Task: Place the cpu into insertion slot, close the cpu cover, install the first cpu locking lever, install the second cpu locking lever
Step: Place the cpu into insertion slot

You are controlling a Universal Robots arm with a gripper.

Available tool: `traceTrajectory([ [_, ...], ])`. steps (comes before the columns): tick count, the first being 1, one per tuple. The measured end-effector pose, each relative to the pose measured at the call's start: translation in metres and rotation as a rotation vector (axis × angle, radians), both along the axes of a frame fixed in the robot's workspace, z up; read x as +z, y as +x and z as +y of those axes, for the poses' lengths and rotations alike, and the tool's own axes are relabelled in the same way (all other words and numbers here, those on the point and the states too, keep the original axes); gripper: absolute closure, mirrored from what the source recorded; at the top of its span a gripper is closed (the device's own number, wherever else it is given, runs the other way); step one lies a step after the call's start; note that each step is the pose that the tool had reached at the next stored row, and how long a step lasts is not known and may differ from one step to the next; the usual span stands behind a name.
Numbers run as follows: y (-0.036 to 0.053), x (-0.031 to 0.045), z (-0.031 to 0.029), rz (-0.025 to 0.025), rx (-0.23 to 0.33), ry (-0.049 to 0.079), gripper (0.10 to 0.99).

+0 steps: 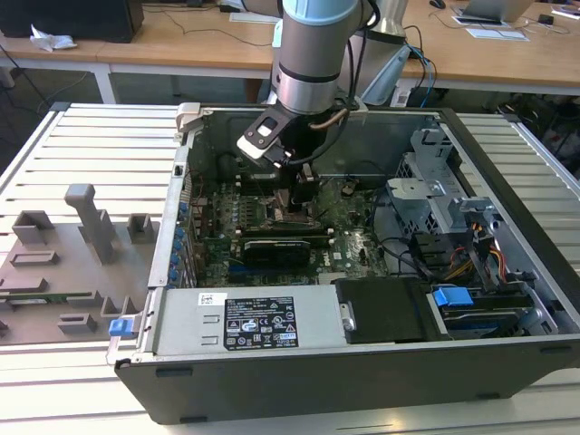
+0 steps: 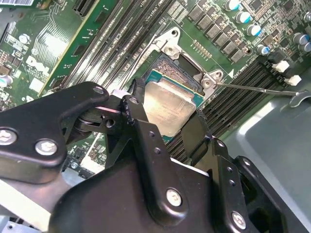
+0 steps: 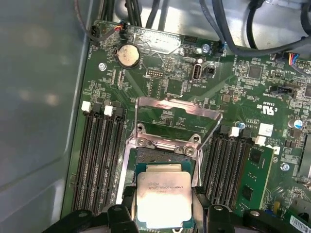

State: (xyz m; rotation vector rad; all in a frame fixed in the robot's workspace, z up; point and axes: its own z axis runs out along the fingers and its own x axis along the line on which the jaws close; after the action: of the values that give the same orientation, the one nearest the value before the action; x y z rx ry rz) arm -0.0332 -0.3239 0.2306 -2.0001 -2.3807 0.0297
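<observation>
As I look down into the open computer case (image 1: 299,381) on the slatted table (image 1: 91,145), the arm reaches in over the green motherboard (image 1: 353,236).

- Case contents: motherboard on the floor; labelled power supply (image 1: 245,322) along the near wall; metal drive cage (image 1: 435,181) toward the exterior view's right; a blue-tabbed drive (image 1: 453,297) below the cage.
- Outside the case, on the exterior view's left: a grey fixture tray (image 1: 54,263) with upright blocks.
- Gripper (image 2: 167,109): the black fingers (image 2: 141,126) flank the cpu (image 3: 164,196) and press on two opposite edges. I read the claw as clamped on the chip.
- Cpu: silver top up, directly over the insertion slot (image 3: 163,156). Part of the slot's dark frame shows past the chip's far edge. I cannot tell whether it is fully seated.
- Cpu cover (image 3: 170,103): swung open, standing off the far side of the slot, bare board visible through its window.
- A thin locking lever (image 2: 257,88) juts out past a socket corner, unlatched.
- Black memory slots (image 3: 102,160) run on both sides of the socket.
</observation>
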Motion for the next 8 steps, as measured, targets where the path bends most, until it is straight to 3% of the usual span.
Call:
traceTrajectory([
  [8, 0.0, -0.0002, 0.0, 0.0, -0.077, 0.0, 0.541],
])
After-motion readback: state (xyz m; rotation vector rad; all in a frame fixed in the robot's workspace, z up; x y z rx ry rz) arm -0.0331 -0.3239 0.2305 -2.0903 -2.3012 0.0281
